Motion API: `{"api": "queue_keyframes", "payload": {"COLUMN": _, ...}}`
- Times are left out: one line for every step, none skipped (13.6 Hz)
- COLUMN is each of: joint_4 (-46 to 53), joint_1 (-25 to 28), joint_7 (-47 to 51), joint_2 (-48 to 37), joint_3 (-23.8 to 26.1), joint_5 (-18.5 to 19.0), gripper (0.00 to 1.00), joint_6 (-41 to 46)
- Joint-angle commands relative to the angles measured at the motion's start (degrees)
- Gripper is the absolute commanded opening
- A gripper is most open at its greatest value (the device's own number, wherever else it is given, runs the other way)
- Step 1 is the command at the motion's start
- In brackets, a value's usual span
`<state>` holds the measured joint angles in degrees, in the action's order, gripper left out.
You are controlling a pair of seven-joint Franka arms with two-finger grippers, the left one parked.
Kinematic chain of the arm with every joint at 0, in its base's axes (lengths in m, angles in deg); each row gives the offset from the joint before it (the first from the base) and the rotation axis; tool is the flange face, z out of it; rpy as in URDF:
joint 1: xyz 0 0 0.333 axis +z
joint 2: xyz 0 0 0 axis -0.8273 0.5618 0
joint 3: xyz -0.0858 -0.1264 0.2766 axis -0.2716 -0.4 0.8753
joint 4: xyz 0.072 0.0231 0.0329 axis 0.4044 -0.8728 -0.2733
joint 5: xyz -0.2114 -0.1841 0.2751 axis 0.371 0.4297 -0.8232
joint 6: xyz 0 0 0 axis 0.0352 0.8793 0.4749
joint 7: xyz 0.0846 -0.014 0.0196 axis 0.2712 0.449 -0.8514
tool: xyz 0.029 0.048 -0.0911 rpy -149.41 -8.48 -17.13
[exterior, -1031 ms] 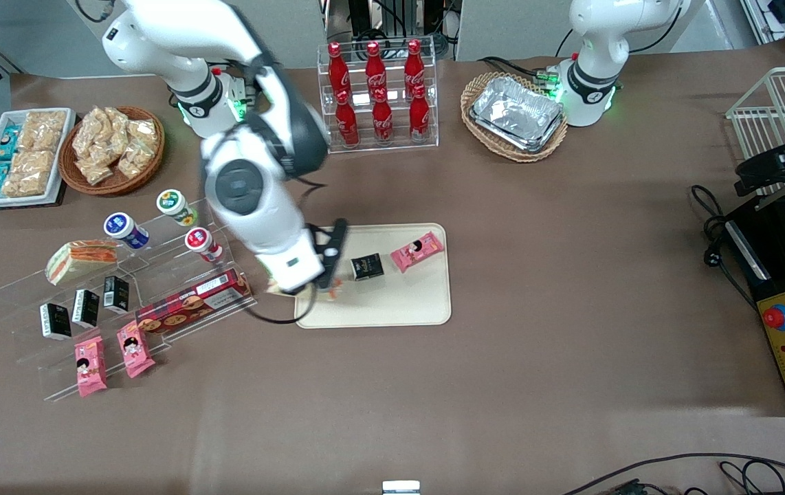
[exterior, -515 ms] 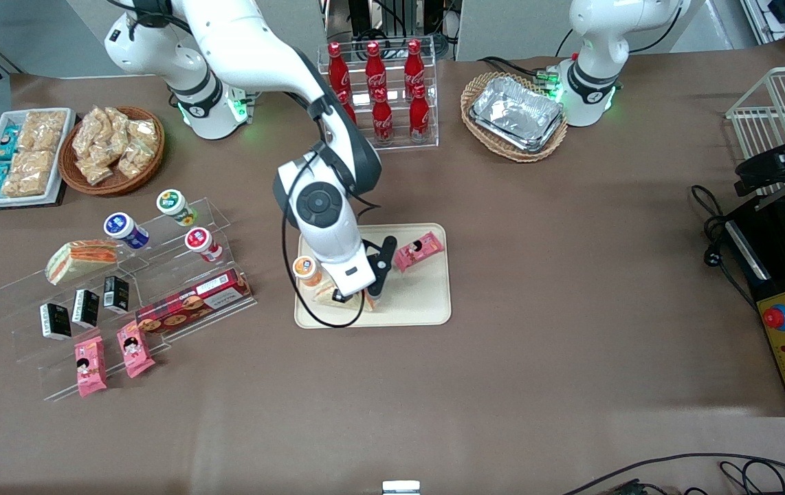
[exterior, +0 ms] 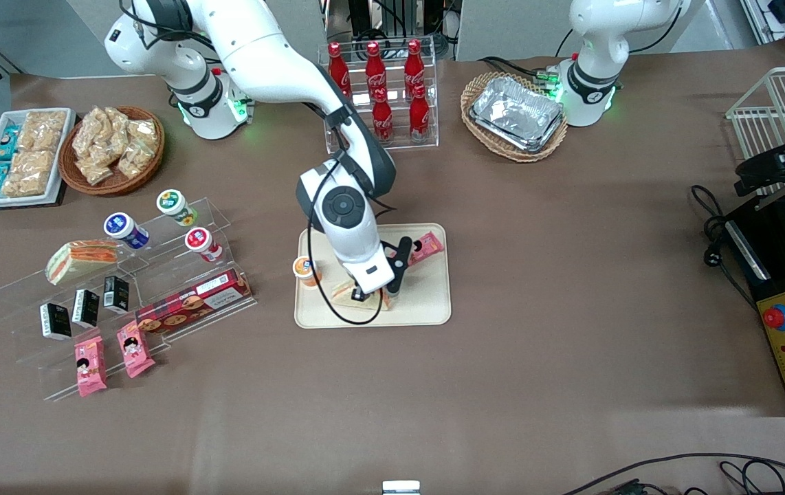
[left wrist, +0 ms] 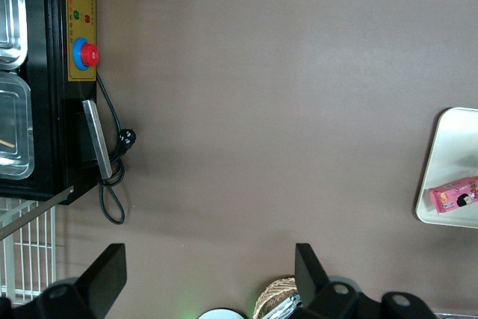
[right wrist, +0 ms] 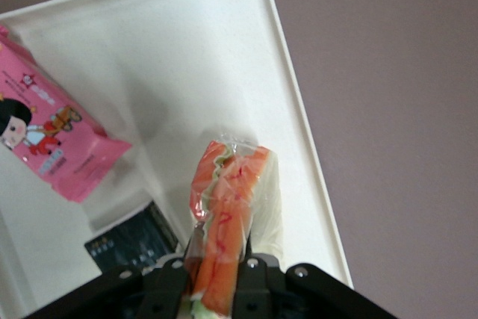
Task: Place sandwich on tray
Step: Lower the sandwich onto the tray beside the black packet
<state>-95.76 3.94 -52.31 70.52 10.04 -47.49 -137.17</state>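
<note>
My right gripper (exterior: 373, 294) hangs low over the cream tray (exterior: 427, 313), near the tray's front edge, and is shut on the clear-wrapped sandwich (exterior: 343, 294). The wrist view shows the sandwich (right wrist: 228, 211) clamped between the gripper (right wrist: 216, 265), its orange-red filling edge facing the camera, with the tray (right wrist: 295, 110) just below. Whether the sandwich touches the tray I cannot tell.
On the tray lie a pink snack pack (exterior: 425, 247), a small black box (right wrist: 133, 238) and an orange-lidded cup (exterior: 306, 268). A second wedge sandwich (exterior: 80, 258) sits on the acrylic shelf toward the working arm's end. Cola bottles (exterior: 379, 96) stand farther from the camera than the tray.
The arm swung from the shelf side over the tray with the sandwich, then moved a little farther along the tray and lower. The orange-lidded cup came into sight on the tray.
</note>
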Motion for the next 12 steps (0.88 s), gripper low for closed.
{"api": "queue_keyframes", "payload": {"joint_4": 4.55, "joint_1": 0.09, "joint_7": 1.25, "joint_2": 4.18, "joint_3": 0.04, "joint_5": -1.42, "gripper": 0.15, "joint_6": -0.63}}
{"api": "queue_keyframes", "payload": {"joint_4": 4.82, "joint_1": 0.09, "joint_7": 1.25, "joint_2": 4.53, "joint_3": 0.04, "joint_5": -1.42, "gripper": 0.60, "joint_6": -0.63}}
{"api": "queue_keyframes", "payload": {"joint_4": 4.82, "joint_1": 0.09, "joint_7": 1.25, "joint_2": 4.62, "joint_3": 0.04, "joint_5": -1.42, "gripper": 0.98, "joint_6": -0.63}}
{"api": "queue_keyframes", "payload": {"joint_4": 4.82, "joint_1": 0.09, "joint_7": 1.25, "joint_2": 4.45, "joint_3": 0.04, "joint_5": -1.42, "gripper": 1.00, "joint_6": -0.63}}
{"api": "queue_keyframes", "payload": {"joint_4": 4.82, "joint_1": 0.09, "joint_7": 1.25, "joint_2": 4.27, "joint_3": -0.05, "joint_5": -1.42, "gripper": 1.00, "joint_6": -0.63}}
{"api": "queue_keyframes", "payload": {"joint_4": 4.82, "joint_1": -0.08, "joint_7": 0.99, "joint_2": 4.01, "joint_3": -0.05, "joint_5": -1.42, "gripper": 1.00, "joint_6": -0.54}}
{"api": "queue_keyframes", "payload": {"joint_4": 4.82, "joint_1": -0.26, "joint_7": 0.90, "joint_2": 3.75, "joint_3": 0.04, "joint_5": -1.51, "gripper": 1.00, "joint_6": -0.54}}
{"api": "queue_keyframes", "payload": {"joint_4": 4.91, "joint_1": -0.52, "joint_7": 0.90, "joint_2": 3.66, "joint_3": 0.04, "joint_5": -1.51, "gripper": 1.00, "joint_6": -0.54}}
{"api": "queue_keyframes", "payload": {"joint_4": 5.34, "joint_1": -0.79, "joint_7": 0.98, "joint_2": 3.66, "joint_3": 0.13, "joint_5": -1.68, "gripper": 1.00, "joint_6": -0.54}}
{"api": "queue_keyframes", "payload": {"joint_4": 5.52, "joint_1": -0.79, "joint_7": 0.90, "joint_2": 3.31, "joint_3": 0.13, "joint_5": -2.03, "gripper": 1.00, "joint_6": -0.37}}
{"api": "queue_keyframes", "payload": {"joint_4": 5.52, "joint_1": -0.96, "joint_7": 0.98, "joint_2": 2.52, "joint_3": 0.13, "joint_5": -2.12, "gripper": 1.00, "joint_6": 0.07}}
{"api": "queue_keyframes", "payload": {"joint_4": 5.52, "joint_1": -0.96, "joint_7": 0.90, "joint_2": 1.90, "joint_3": 0.13, "joint_5": -2.56, "gripper": 1.00, "joint_6": 0.42}}
